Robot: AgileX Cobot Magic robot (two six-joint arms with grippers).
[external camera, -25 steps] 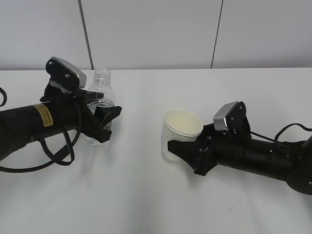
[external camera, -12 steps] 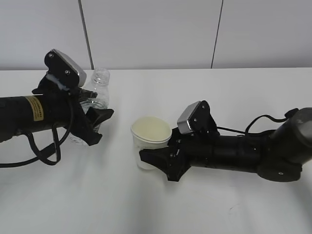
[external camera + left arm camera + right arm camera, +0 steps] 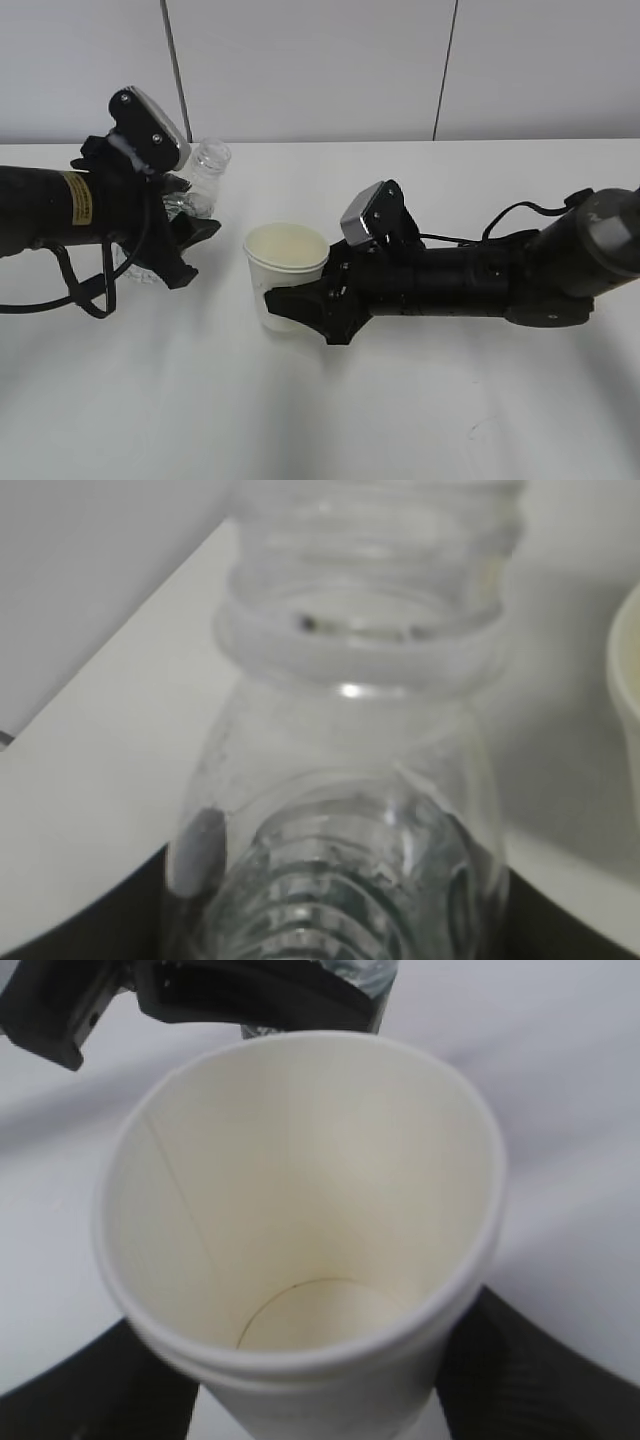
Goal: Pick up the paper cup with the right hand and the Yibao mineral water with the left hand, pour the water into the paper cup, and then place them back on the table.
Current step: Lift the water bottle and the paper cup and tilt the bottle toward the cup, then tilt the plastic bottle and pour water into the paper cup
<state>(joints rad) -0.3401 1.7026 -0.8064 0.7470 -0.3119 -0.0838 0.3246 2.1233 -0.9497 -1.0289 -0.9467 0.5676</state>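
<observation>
My left gripper (image 3: pixel 180 245) is shut on the Yibao mineral water bottle (image 3: pixel 195 185), clear and ribbed with an open threaded neck, held tilted with its mouth toward the right. The left wrist view shows the bottle (image 3: pixel 350 780) filling the frame between the dark fingers. My right gripper (image 3: pixel 295 305) is shut on the white paper cup (image 3: pixel 283 275), held upright just right of the bottle. The right wrist view looks down into the cup (image 3: pixel 300 1220); its cream inside looks dry and empty. The bottle mouth is up-left of the cup rim, apart from it.
The white table (image 3: pixel 330 420) stretches in front of both arms. A pale panelled wall (image 3: pixel 320 60) stands behind the table's far edge. Black cables (image 3: pixel 100 300) loop beside the left arm and behind the right arm (image 3: pixel 510 215).
My right gripper has carried the cup leftward toward the bottle. My left gripper has drawn the bottle left, raised it and tilted its neck to the right.
</observation>
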